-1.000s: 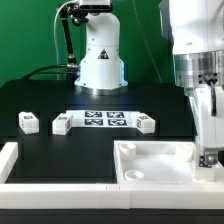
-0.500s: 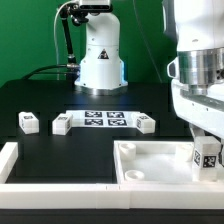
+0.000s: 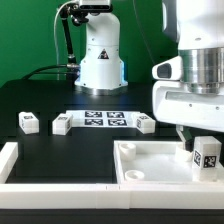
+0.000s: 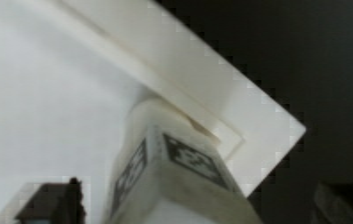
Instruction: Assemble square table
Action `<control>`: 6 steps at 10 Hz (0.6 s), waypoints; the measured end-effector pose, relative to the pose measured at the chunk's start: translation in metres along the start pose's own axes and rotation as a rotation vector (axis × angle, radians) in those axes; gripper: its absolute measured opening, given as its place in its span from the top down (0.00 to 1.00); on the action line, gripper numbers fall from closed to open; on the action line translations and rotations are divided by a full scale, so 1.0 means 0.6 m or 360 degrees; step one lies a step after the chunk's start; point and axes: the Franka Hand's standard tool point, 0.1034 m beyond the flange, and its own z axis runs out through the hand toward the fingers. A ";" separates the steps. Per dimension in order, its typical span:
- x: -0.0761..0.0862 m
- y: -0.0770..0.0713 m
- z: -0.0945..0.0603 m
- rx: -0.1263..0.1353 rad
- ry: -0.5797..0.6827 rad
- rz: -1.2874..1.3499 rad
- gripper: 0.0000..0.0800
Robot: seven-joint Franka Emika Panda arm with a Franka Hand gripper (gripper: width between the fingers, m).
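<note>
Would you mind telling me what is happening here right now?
The Panda arm is putting a square table together. Its claw stands open around one white leg, which stands upright in a corner of the tray-like tabletop, on the exterior view's right. Three more legs sit loose on the black table, near the marker board.

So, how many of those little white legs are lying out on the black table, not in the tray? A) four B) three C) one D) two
B: three loose legs lie beside the marker board; a fourth leg stands in the square top's corner.
</note>
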 end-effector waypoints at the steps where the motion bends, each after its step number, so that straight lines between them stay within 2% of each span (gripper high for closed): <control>1: -0.006 -0.003 0.000 -0.0030 -0.0020 -0.0272 0.19; 4: 0.003 0.003 -0.001 -0.0041 0.0001 -0.0553 0.19; 5: 0.009 0.005 -0.004 -0.0106 0.0023 -0.0973 0.19; 6: 0.011 0.000 -0.007 -0.0136 0.0038 -0.1141 0.19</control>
